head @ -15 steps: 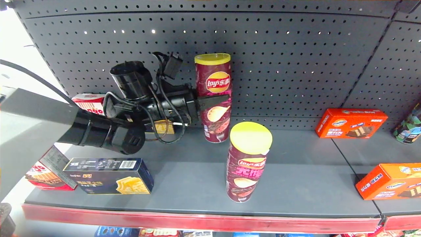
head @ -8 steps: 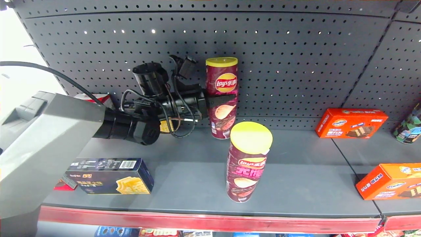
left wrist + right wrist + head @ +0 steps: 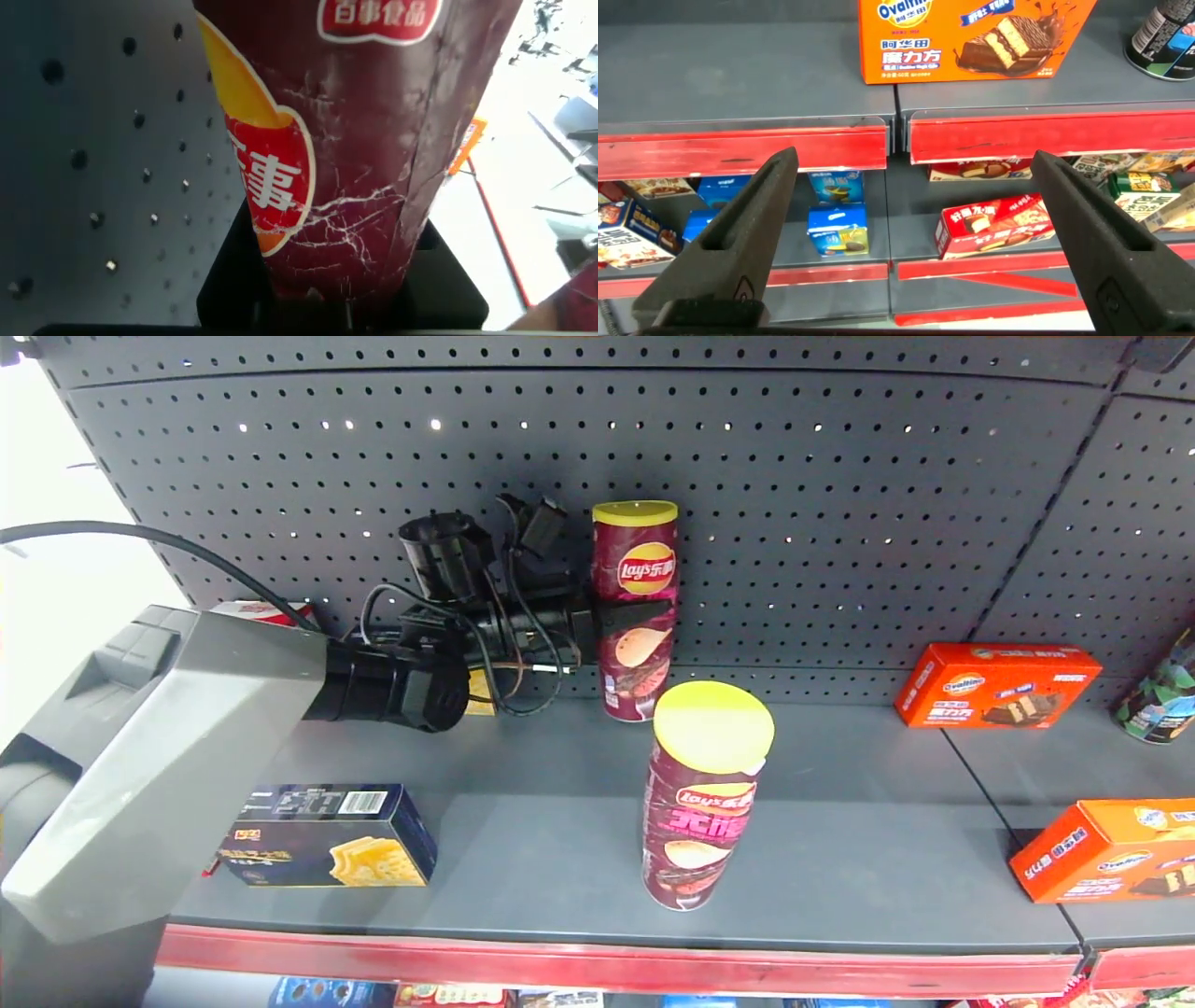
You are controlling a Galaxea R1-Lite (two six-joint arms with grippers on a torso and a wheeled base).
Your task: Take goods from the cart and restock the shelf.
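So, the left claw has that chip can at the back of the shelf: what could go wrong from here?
1. The left claw grips the chip can mid-body by the pegboard; whether its base sits flat on the shelf is unclear, so releasing might tip it.
2. A second can stands in front and could get knocked over.
3. The dark blue box lies near the left arm; a low retreat might shove it.

On shelf (image 3: pixel 560 821): rear can (image 3: pixel 638 555) at back by pegboard (image 3: pixel 840 523), in left tool (image 3: pixel 642 614); 2nd can (image 3: pixel 700 803) in front of it; box (image 3: pixel 327 835) front-left.
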